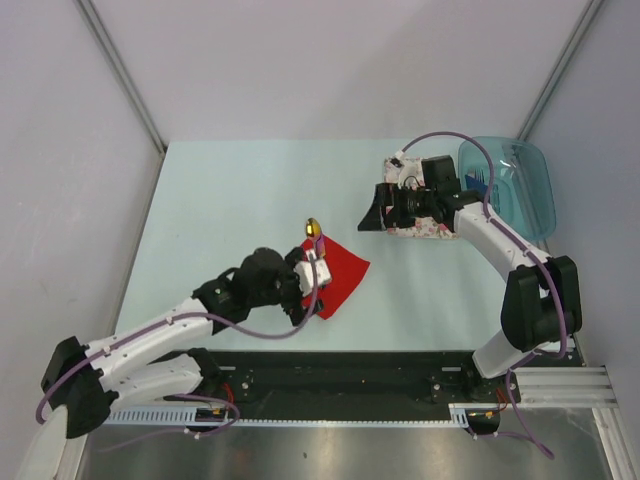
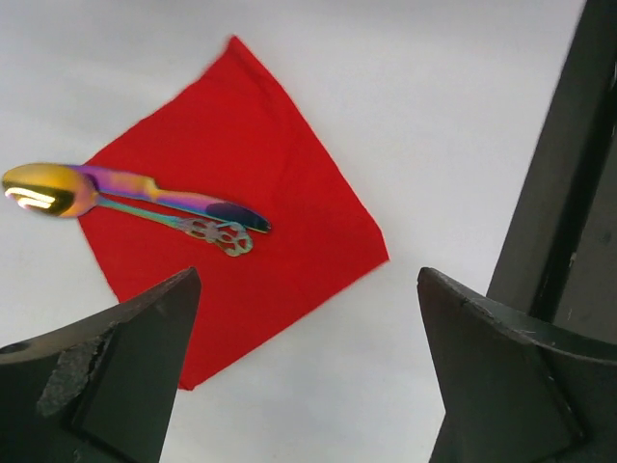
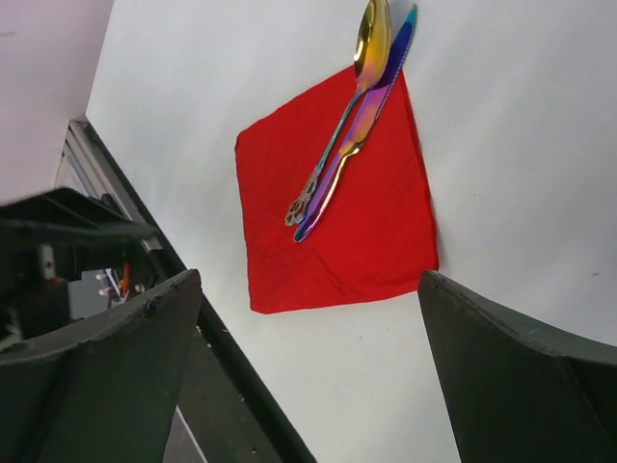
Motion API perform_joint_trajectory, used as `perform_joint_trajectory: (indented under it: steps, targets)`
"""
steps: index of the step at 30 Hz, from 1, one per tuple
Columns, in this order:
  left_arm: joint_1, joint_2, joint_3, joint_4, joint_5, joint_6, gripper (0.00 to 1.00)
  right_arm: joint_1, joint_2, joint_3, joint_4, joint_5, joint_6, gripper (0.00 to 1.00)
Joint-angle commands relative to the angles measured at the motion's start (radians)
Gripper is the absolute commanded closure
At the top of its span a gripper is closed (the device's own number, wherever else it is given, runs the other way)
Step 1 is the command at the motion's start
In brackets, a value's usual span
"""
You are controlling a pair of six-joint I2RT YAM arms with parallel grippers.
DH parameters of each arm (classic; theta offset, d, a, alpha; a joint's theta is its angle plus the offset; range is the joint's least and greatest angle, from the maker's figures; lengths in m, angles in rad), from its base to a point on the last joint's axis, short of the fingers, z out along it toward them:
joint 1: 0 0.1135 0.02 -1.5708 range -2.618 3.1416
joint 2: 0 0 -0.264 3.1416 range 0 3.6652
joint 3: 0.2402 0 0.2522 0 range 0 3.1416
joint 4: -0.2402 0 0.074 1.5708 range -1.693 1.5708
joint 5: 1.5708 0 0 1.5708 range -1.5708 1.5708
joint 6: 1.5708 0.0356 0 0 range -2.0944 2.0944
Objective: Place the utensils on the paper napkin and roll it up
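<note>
The paper napkin (image 1: 343,272) (image 2: 241,183) (image 3: 337,231) is a bright red square lying flat on the pale table, turned like a diamond. Two utensils lie side by side on it: a spoon (image 3: 359,87) (image 2: 43,188) with a gold head (image 1: 313,227) and an iridescent knife (image 3: 364,125) (image 2: 183,200). Their handles rest on the red paper and their heads reach past its corner. My left gripper (image 1: 316,282) (image 2: 307,280) hangs open over the napkin's near-left side, holding nothing. My right gripper (image 1: 375,212) (image 3: 308,278) is open and empty, well off to the right of the napkin.
A stack of white floral napkins (image 1: 425,230) lies under the right wrist. A translucent teal container (image 1: 512,185) stands at the back right. The black rail (image 3: 227,381) marks the table's near edge. Grey walls close in the left, back and right.
</note>
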Motion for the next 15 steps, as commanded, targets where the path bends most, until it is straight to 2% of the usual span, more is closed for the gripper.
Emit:
perform_joint_trajectory:
  steps: [1, 4, 7, 8, 15]
  targets:
    - [-0.15, -0.025, -0.111, 0.118, -0.117, 0.281, 0.0, 0.001, -0.038, -0.022, 0.083, -0.03, 0.048, 0.0]
    - [-0.228, 0.019, -0.165, 0.212, -0.191, 0.369, 0.03, 0.003, -0.034, -0.033, 0.094, -0.033, 0.054, 0.0]
    - [-0.258, 0.09, -0.182, 0.29, -0.208, 0.404, 0.12, 0.006, -0.024, -0.033, 0.092, -0.044, 0.061, 0.0]
    - [-0.262, 0.108, -0.182, 0.305, -0.214, 0.409, 0.17, 0.004, -0.021, -0.033, 0.091, -0.048, 0.061, 0.0]
    - [-0.279, 0.242, -0.198, 0.419, -0.259, 0.455, 0.25, 0.006, -0.008, -0.027, 0.083, -0.047, 0.054, 0.0]
